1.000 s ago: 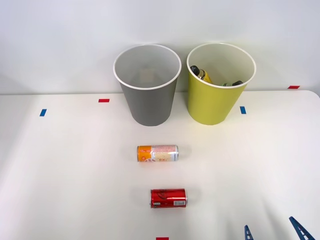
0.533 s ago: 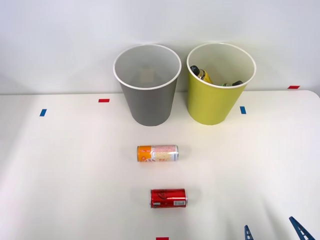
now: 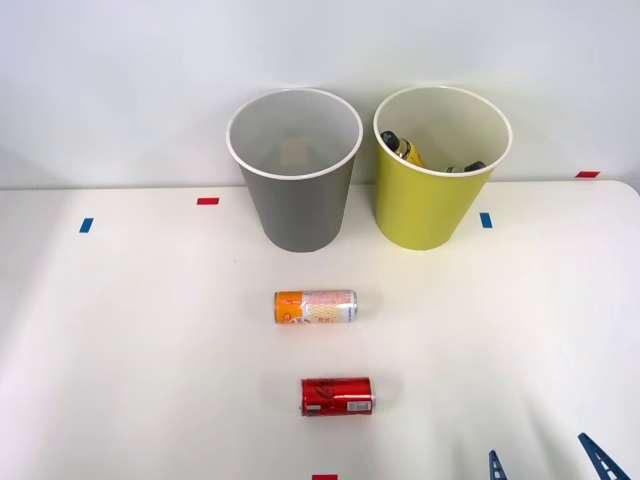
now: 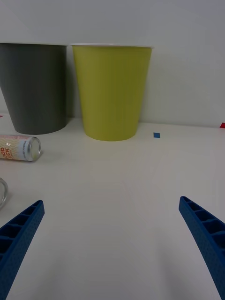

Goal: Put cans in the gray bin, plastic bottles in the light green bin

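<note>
Right hand (image 3: 550, 468) spread, empty, cut off at the frame edge. Both cans (image 3: 315, 306) lie on the worktop (image 3: 120, 350). Bottles (image 3: 403, 147), seemingly two, peek from the light green bin (image 3: 430, 205) beside the gray bin (image 3: 298, 210).

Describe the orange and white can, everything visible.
The orange and white can is a slim drink can, metal by the look, with silver ends. One end band is orange, and the rest of the body is white with a fine reddish pattern and small print. It lies on its side on the white table, long axis across the front view, in front of the gray bin and apart from it. The red can lies nearer the robot. Nothing touches it but the table.
</note>
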### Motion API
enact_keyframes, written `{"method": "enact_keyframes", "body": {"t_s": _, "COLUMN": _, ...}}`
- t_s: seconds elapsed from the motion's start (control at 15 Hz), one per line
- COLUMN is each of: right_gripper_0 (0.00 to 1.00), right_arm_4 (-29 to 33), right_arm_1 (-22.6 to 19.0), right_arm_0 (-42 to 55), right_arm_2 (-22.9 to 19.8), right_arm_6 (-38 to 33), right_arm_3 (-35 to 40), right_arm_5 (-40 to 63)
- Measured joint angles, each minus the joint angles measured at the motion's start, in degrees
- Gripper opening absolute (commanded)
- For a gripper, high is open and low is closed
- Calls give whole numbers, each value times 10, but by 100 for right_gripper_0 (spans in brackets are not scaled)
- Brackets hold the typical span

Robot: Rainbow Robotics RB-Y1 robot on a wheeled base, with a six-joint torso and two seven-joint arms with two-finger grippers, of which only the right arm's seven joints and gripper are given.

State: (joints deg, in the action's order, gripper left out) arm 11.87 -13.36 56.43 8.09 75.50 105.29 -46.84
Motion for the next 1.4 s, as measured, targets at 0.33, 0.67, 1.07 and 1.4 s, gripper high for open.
{"method": "enact_keyframes", "body": {"t_s": 0.33, "right_gripper_0": 100, "right_arm_4": 0, "right_arm_1": 0, "right_arm_0": 0, "right_arm_2": 0, "right_arm_6": 0, "right_arm_3": 0, "right_arm_5": 0}}
{"method": "enact_keyframes", "body": {"t_s": 0.67, "right_gripper_0": 100, "right_arm_4": 0, "right_arm_1": 0, "right_arm_0": 0, "right_arm_2": 0, "right_arm_6": 0, "right_arm_3": 0, "right_arm_5": 0}}
{"method": "enact_keyframes", "body": {"t_s": 1.07, "right_gripper_0": 100, "right_arm_4": 0, "right_arm_1": 0, "right_arm_0": 0, "right_arm_2": 0, "right_arm_6": 0, "right_arm_3": 0, "right_arm_5": 0}}
{"method": "enact_keyframes", "body": {"t_s": 1.4, "right_gripper_0": 100, "right_arm_4": 0, "right_arm_1": 0, "right_arm_0": 0, "right_arm_2": 0, "right_arm_6": 0, "right_arm_3": 0, "right_arm_5": 0}}
